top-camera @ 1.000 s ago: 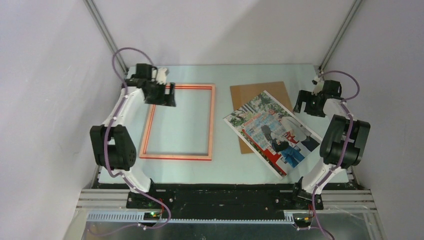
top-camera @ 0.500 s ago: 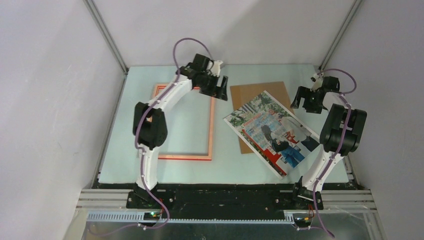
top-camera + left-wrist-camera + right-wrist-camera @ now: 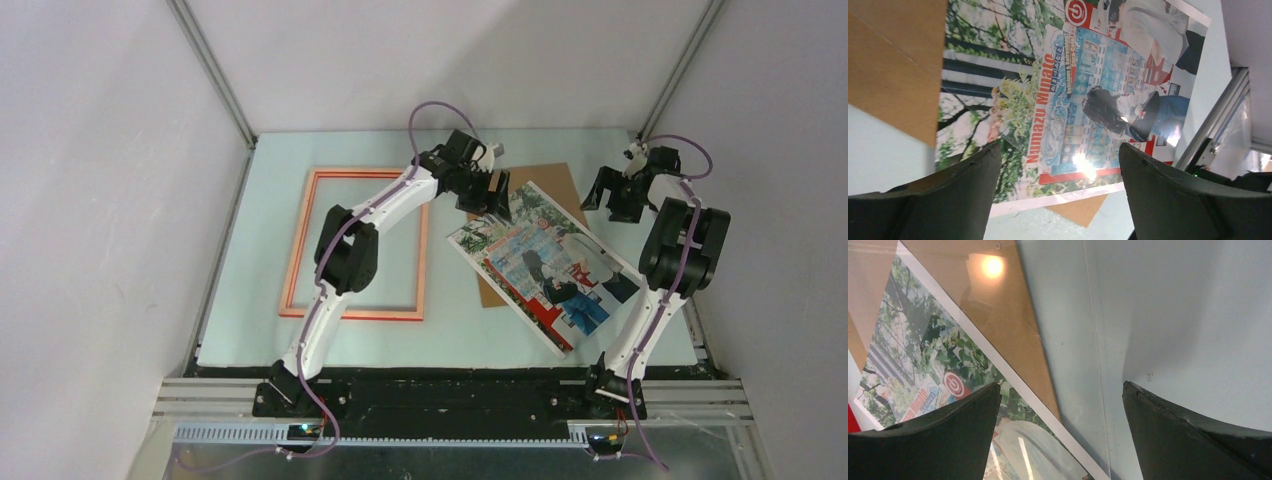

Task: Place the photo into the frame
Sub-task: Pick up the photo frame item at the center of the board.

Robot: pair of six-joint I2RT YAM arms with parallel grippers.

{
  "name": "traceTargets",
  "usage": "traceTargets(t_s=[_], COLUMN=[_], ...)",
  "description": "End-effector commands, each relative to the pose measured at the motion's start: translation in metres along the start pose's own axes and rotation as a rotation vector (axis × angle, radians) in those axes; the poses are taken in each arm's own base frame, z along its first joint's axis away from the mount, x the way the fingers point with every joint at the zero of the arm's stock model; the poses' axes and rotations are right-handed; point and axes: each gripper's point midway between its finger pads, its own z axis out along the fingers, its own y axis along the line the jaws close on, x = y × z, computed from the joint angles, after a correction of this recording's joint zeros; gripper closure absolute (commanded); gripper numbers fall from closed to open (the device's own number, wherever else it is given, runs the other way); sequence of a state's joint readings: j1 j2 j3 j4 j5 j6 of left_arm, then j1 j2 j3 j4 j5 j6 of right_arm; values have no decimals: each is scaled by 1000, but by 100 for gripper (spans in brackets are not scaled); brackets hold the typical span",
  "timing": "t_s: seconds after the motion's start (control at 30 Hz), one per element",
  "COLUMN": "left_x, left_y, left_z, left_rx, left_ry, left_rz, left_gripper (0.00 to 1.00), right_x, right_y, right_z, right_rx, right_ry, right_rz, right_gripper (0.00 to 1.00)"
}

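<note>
Two grippers, both with jaws spread wide and nothing between the fingers.

Left gripper [image 3: 490,190] [image 3: 1059,150] hangs over the upper-left end of the photo [image 3: 545,265] [image 3: 1073,85]. Its wrist view shows the print straight below the gap; the fingertips don't touch the paper.

Right gripper [image 3: 612,200] [image 3: 1060,390] sits at upper right of the top view, over bare table [image 3: 450,330]. Photo [image 3: 923,350] and brown backing board [image 3: 998,305] are at the left of its wrist view.

Photo is printed side up and flat. Long axis is diagonal, upper left to lower right in the top view. Its upper part overlaps the backing board [image 3: 545,178] [image 3: 893,60]; the lower-right end lies on the table.

Frame [image 3: 300,240] is left of centre, flat, long axis running top to bottom in the top view. Bare table shows through its opening. Photo is outside it, just right of its right rail. Left arm reaches across the frame's upper-right corner.
</note>
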State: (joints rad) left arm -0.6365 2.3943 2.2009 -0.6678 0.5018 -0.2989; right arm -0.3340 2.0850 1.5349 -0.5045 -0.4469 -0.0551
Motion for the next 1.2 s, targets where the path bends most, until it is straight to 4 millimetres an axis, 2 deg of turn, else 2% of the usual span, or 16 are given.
traceTargets(t_s=[0.0, 0.17, 0.63, 1.17], left_x=[-7, 4, 31, 41], left_y=[-22, -21, 2, -7], left_z=[14, 27, 30, 46], left_rx=[75, 83, -15, 43], left_ry=[-17, 11, 48, 89], left_rz=[-80, -117, -127, -159], left_gripper=[9, 9, 9, 9], right_x=[-6, -3, 1, 9], right_y=[6, 5, 10, 24], right_z=[-3, -1, 1, 9], right_rx=[-40, -46, -86, -170], right_ry=[14, 39, 66, 106], right_rz=[30, 45, 68, 102], right_gripper=[4, 4, 5, 7])
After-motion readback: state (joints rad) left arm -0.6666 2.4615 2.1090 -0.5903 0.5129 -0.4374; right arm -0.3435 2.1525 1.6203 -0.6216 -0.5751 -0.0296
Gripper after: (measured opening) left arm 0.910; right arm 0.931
